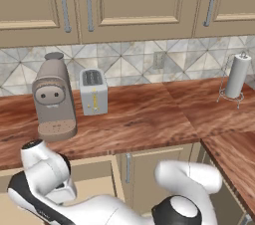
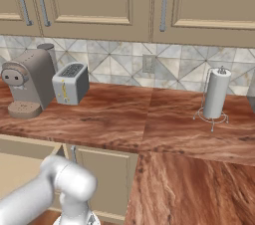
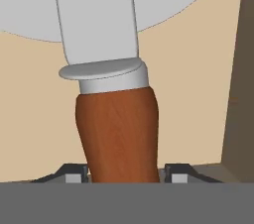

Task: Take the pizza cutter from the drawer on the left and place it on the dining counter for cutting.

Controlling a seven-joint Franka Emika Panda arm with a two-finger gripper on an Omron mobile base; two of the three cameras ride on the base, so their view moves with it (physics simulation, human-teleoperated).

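Observation:
In the hand view the pizza cutter (image 3: pixel 119 129) stands close in front of the camera. Its reddish-brown handle runs up to a pale collar and a large pale wheel. My gripper (image 3: pixel 126 174) has its two dark fingertips (image 3: pixel 77 173) close on either side of the handle's lower end, not yet shut on it. The cutter is over the tan floor of the drawer (image 3: pixel 198 69), whose darker side wall rises on the right. The drawer (image 1: pixel 94 179) stands pulled out under the worktop, and my arm reaches down into it. The dining counter is out of view.
On the wood-grain worktop (image 1: pixel 144 119) stand a coffee machine (image 1: pixel 52 97), a toaster (image 1: pixel 93 91) and a paper towel holder (image 1: pixel 236 77). Beige wall cabinets hang above. A cabinet door (image 1: pixel 149 169) is beside the drawer.

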